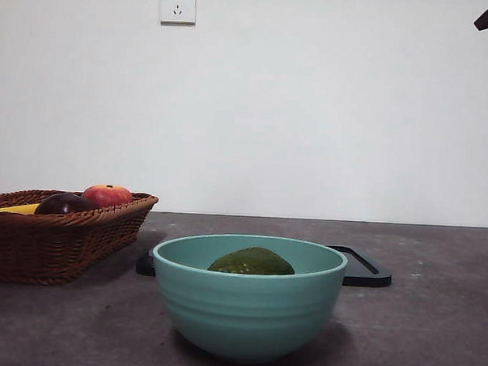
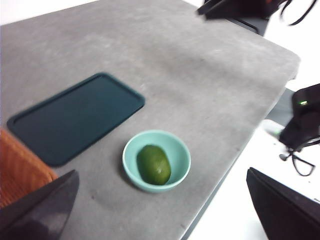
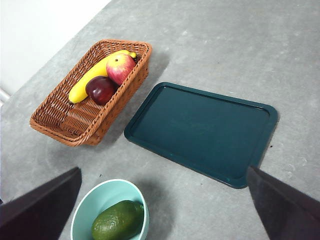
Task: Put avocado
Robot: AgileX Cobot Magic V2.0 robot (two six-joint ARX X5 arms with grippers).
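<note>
1. While both arms wait high above the bench (image 3: 240, 45), I see the avocado (image 1: 252, 262) lying inside the teal bowl (image 1: 246, 313).
2. Left tool (image 2: 160, 210) has its jaws spread wide and holds nothing; right tool (image 3: 160, 210) is the same.
3. Behind the bowl lies the dark tray (image 3: 202, 131), bare.
4. Beside the tray, the wicker basket (image 3: 70, 120) holds a banana (image 3: 92, 77), a red apple (image 3: 120, 68) and a dark purple fruit (image 3: 100, 89).

Looks like a lab or test room. Bare grey table (image 1: 432, 321) against a plain white wall (image 1: 328, 114), power socket (image 1: 177, 4) at upper left; cabling (image 2: 300, 150) at right beyond the edge.
</note>
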